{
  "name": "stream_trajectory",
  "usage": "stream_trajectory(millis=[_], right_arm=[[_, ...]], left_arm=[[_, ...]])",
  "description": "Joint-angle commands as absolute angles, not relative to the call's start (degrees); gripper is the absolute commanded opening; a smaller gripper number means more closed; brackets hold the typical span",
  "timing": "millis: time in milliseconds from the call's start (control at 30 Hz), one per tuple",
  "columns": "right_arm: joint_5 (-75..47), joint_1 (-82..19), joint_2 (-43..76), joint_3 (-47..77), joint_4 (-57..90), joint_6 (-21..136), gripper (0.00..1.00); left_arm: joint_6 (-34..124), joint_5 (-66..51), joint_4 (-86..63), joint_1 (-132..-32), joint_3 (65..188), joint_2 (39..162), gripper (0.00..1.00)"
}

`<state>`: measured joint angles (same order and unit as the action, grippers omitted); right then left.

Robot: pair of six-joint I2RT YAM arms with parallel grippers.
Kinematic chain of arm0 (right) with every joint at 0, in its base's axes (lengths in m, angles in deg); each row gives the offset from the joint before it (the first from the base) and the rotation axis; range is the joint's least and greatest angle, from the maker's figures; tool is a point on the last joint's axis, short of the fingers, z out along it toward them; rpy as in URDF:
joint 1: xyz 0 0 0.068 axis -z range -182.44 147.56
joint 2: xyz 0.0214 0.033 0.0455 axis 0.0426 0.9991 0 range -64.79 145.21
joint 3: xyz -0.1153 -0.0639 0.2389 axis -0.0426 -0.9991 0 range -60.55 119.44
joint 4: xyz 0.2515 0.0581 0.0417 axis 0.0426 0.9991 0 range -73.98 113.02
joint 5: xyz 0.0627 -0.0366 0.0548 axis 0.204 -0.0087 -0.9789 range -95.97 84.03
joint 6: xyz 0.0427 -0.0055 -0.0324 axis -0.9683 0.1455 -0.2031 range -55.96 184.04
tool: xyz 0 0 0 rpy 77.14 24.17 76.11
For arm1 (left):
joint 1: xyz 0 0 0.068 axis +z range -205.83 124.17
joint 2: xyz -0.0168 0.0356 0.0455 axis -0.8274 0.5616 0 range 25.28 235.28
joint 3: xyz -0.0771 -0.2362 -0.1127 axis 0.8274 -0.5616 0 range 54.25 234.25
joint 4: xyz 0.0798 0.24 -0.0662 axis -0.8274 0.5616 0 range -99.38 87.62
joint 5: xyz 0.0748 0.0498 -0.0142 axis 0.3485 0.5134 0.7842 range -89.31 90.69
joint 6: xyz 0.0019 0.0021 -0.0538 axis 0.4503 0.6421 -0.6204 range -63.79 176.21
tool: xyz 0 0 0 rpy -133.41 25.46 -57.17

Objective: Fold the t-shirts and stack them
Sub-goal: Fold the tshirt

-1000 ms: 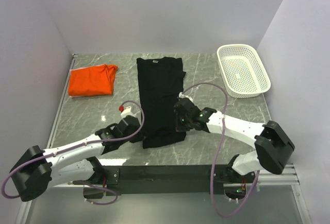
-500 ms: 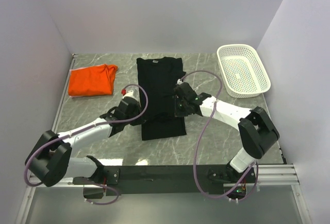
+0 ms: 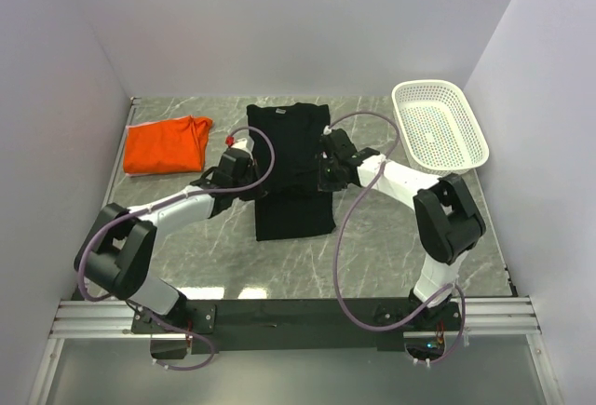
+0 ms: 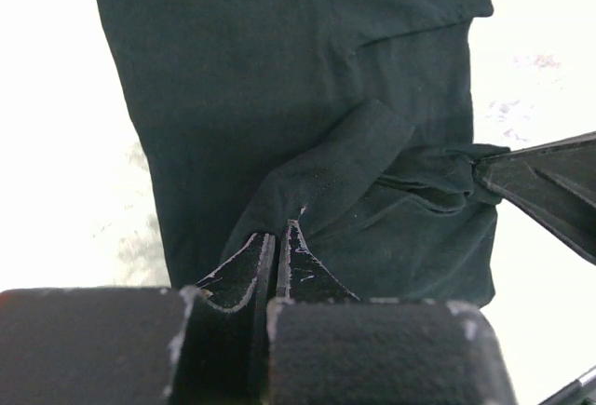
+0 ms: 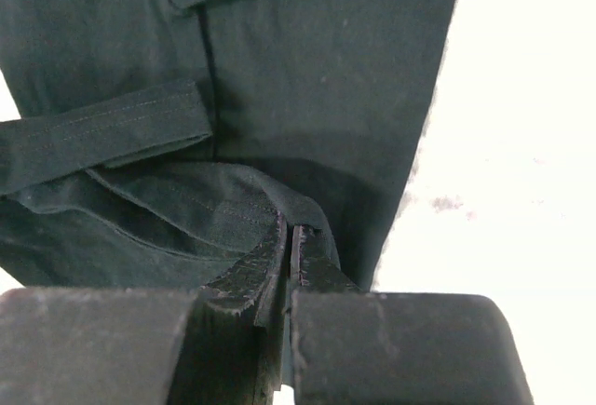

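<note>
Our left end effector [image 4: 279,236] and right end effector [image 5: 289,234] clamp the limp black t-shirt [image 3: 287,130], hem corners at 9 and 3 o'clock.

The grey marbled table [image 3: 391,228] carries a black t-shirt [image 3: 291,144] centrally, an orange t-shirt [image 3: 166,147] left, a white basket [image 3: 402,121] right.

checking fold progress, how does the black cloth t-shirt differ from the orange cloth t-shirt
The black cloth t-shirt is larger, lying at centre; the orange cloth t-shirt is a smaller bundle at far left. The left gripper and right gripper pinch the black one; nothing touches the orange one. Both rest on the marble table.
</note>
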<state>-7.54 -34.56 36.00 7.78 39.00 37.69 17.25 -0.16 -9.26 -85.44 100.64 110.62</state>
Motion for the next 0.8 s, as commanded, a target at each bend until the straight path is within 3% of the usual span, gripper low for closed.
stream_trajectory(millis=[0,767], right_arm=[[-8.3,-33.6,37.9,11.7,38.8,39.4,0.00],[-9.7,-30.2,45.9,22.0,41.5,41.3,0.00]], left_arm=[[20.1,-1.5,-11.7,-85.0,103.9,111.8,0.01],[22.5,-0.5,-12.3,-81.8,109.4,119.5,0.00]])
